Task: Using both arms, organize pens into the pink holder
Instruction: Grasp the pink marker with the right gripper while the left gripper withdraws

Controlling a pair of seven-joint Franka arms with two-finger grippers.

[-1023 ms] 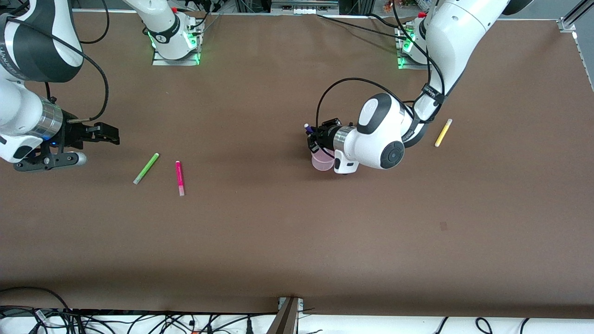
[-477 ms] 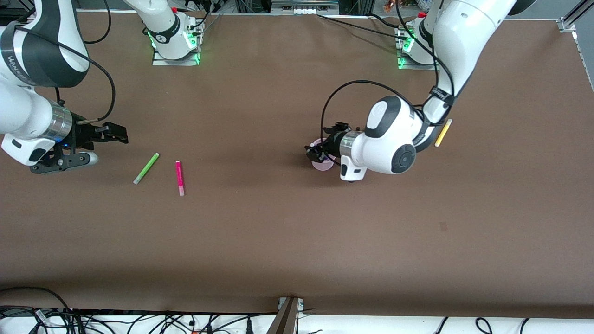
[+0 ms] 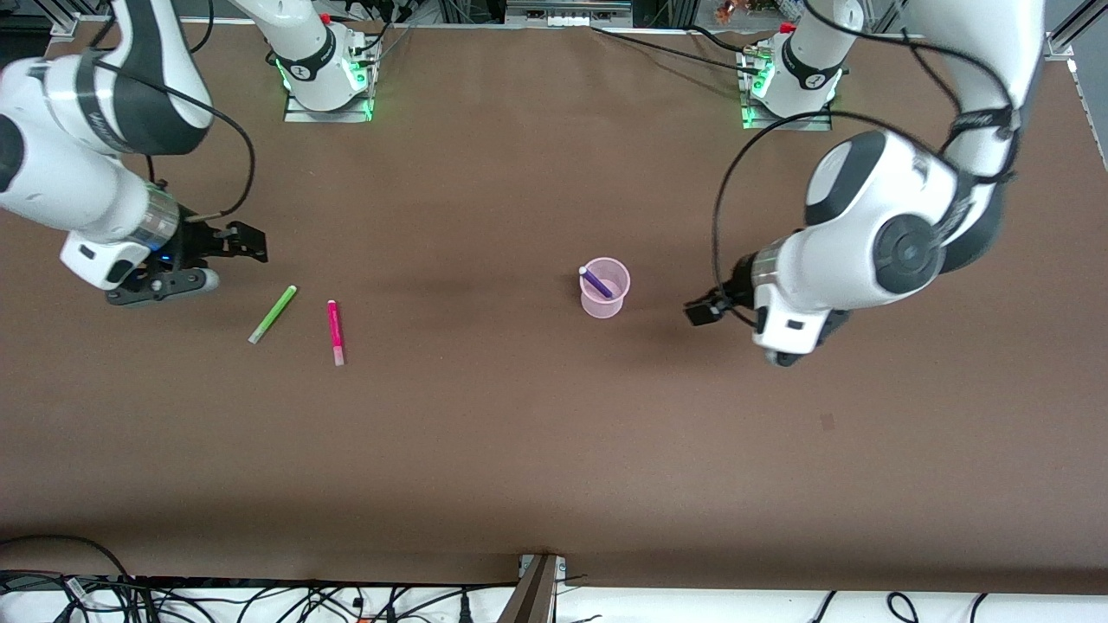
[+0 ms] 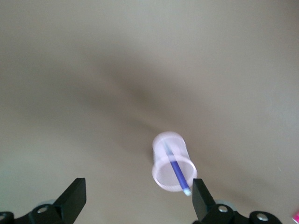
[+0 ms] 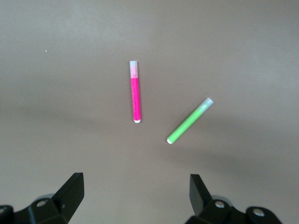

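The pink holder (image 3: 603, 298) stands upright mid-table with the purple pen (image 3: 595, 282) leaning inside it. Both also show in the left wrist view: the holder (image 4: 163, 173) and the pen (image 4: 177, 172). My left gripper (image 3: 699, 311) is open and empty, in the air beside the holder toward the left arm's end (image 4: 137, 196). The green pen (image 3: 273, 314) and the magenta-pink pen (image 3: 335, 332) lie on the table toward the right arm's end. My right gripper (image 3: 251, 244) is open and empty, near the green pen (image 5: 189, 120) and the magenta pen (image 5: 135, 95), jaws (image 5: 135, 189) apart. The yellow pen is hidden.
The brown table (image 3: 519, 450) is bare around the holder. The two green-lit arm bases (image 3: 327, 82) (image 3: 779, 86) stand at the table edge farthest from the front camera. Cables (image 3: 260, 597) lie along the edge nearest that camera.
My left gripper let the purple pen go into the holder and drew back toward the left arm's end, covering the yellow pen. My right gripper moved closer to the green pen.
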